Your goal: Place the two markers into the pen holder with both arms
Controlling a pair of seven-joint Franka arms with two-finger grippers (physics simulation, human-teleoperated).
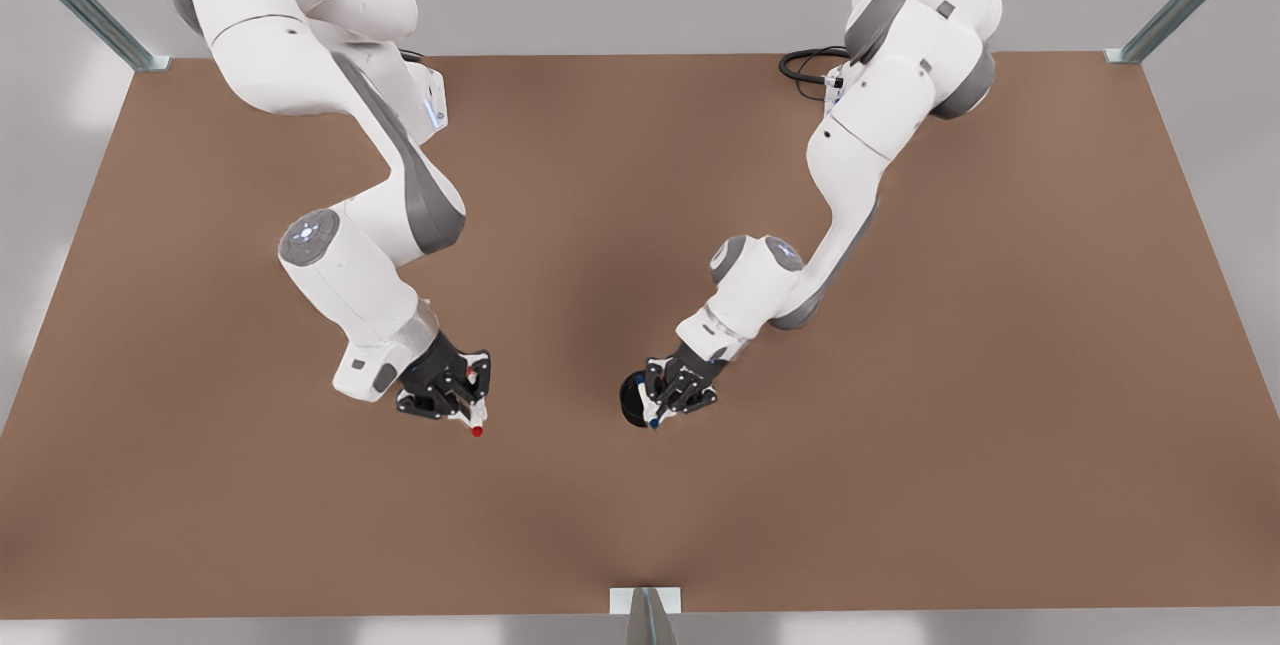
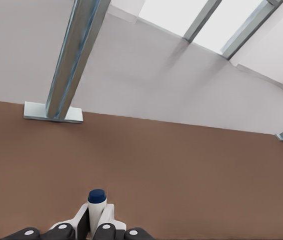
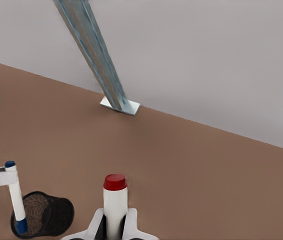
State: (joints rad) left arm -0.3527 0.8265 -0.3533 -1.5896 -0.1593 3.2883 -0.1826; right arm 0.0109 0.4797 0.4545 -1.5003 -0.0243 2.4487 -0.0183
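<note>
Red marker clenched in right jaws, blue marker in left jaws over pen holder.

Your front view looks steeply down from high above the brown counter, facing both arm bases. The left wrist camera sits close behind its end effector, looking along the blue-capped marker toward a metal post. The right wrist camera likewise trails the red-capped marker. It shares the pen holder and blue-capped marker with your front view.
</note>
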